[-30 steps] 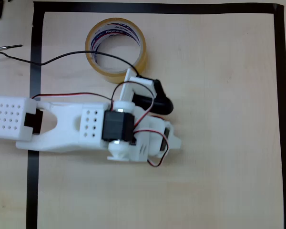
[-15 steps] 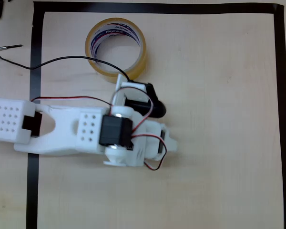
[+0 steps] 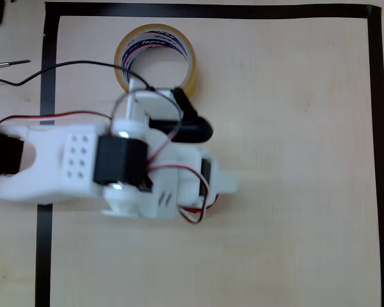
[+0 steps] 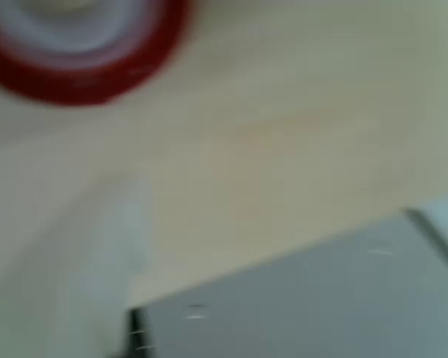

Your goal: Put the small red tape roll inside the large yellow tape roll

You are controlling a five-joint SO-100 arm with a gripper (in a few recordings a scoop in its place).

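Your gripper point(image 3: 227, 184) sits just below-right of the yellow tape roll point(image 3: 155, 61) on the table point(image 3: 294, 128), fingers part open, and the wrist view puts the red tape roll point(image 4: 82, 52) flat, up-left of the fingers.

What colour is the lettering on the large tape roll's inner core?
Blue and red on white, clearest in the overhead view on the large yellow tape roll.

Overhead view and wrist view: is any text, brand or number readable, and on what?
Large yellow tape roll: blue and red lettering runs round its white inner core, too small and blurred to read.
Small red tape roll: blurred, no print visible.
Nothing else carries readable text.
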